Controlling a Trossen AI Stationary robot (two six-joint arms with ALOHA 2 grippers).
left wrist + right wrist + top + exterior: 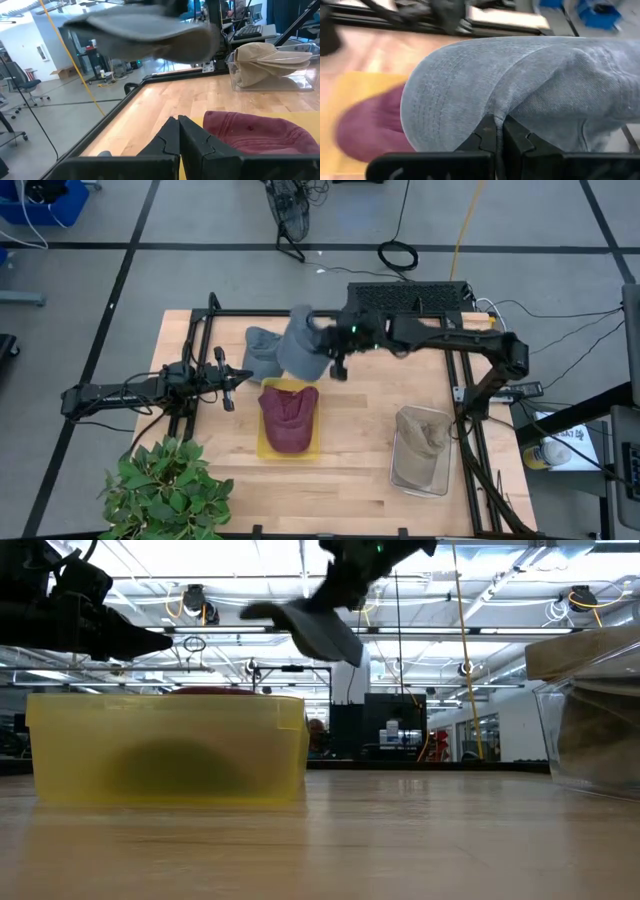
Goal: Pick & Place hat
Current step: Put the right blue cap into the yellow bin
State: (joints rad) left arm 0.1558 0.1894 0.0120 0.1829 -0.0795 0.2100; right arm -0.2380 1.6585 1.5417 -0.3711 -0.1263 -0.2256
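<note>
We see the right gripper (322,345) reaching across the far middle of the table (360,440), its fingers (492,131) pinched together on the fabric of a grey hat (300,345). The hat hangs from that grip, lifted clear of the wood; from table height it shows as a dark drooping shape (318,628) up near the top of the picture, well above the rim of the yellow tray (165,748). In the right wrist view the grey cloth (520,90) fills most of what lies ahead of the fingers.

Just beside the right gripper, on its far left side, lies a second grey hat (260,352) on the table; the held one partly overlaps it from above, and we cannot tell whether the two touch.

Below and nearer than the gripper sits the yellow tray (262,448), with a maroon hat (290,415) lying in it. The maroon cloth (367,127) also shows past the lifted hat's edge in the right wrist view.

Well off to the gripper's right, near the table's front corner, a clear bin (420,475) holds a tan hat (425,432).

The left gripper (228,385) waits at the table's left edge, just beside the yellow tray, its fingers (167,137) pressed together on nothing. From its wrist we see the maroon hat (250,131) close ahead and the lifted grey hat (145,31) above. A potted plant (165,490) stands at the near left corner.
</note>
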